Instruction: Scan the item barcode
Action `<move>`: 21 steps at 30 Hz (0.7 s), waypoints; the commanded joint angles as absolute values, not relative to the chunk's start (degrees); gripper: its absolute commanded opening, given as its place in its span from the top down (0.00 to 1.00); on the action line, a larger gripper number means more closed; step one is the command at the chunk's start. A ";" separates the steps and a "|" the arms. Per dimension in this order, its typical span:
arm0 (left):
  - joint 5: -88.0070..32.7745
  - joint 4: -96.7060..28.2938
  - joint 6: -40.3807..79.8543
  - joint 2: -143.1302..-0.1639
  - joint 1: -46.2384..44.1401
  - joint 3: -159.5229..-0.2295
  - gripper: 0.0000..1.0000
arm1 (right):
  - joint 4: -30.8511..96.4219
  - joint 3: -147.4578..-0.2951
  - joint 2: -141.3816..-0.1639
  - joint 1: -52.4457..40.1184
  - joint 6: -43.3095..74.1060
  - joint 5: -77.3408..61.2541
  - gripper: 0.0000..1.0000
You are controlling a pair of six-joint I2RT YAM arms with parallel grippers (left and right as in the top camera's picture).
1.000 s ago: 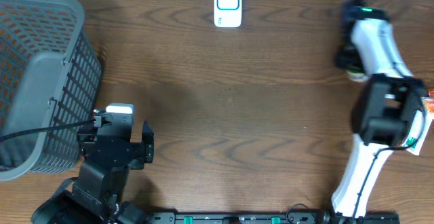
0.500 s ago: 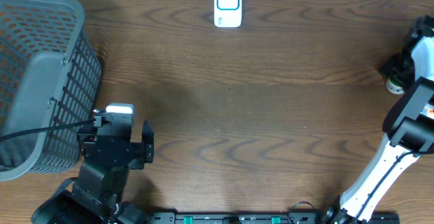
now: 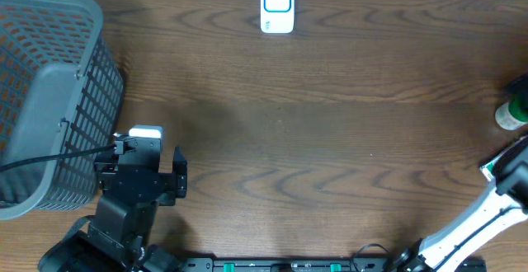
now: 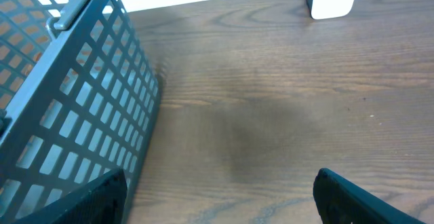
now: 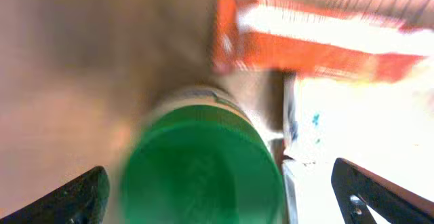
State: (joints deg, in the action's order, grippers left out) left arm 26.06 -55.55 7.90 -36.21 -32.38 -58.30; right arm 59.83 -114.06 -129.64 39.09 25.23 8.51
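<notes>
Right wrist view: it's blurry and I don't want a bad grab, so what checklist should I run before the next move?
1. Right fingers spread: ok, wide on either side of the green-capped bottle.
2. Bottle centred between them: ok, roughly.
3. Barcode found: cannot tell; only the blurred cap shows.
4. Neighbours clear: not ok; an orange packet and a white item lie close beside the bottle.
5. Way to the scanner: ok; nothing stands on the table between them.
6. Left fingers out of the way: ok, open and empty, beside the basket.
</notes>
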 commanded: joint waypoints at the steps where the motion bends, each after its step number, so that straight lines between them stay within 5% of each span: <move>1: 26.63 -55.66 8.21 -36.01 -32.56 -58.22 0.12 | 56.62 -116.64 -115.66 39.53 26.06 -5.72 0.01; 10: 26.65 -47.79 0.34 -36.12 -32.56 -58.22 0.12 | 49.84 -116.64 -94.98 29.06 31.48 -12.47 0.01; 21: 37.39 13.82 -34.17 -38.46 -32.49 -58.24 0.12 | 39.05 -116.62 -87.53 14.22 31.73 -21.98 0.01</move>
State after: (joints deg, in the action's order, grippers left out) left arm 29.19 3.16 -20.86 -37.47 -32.45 -57.71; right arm 39.97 -116.73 -88.86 17.23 30.79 -18.33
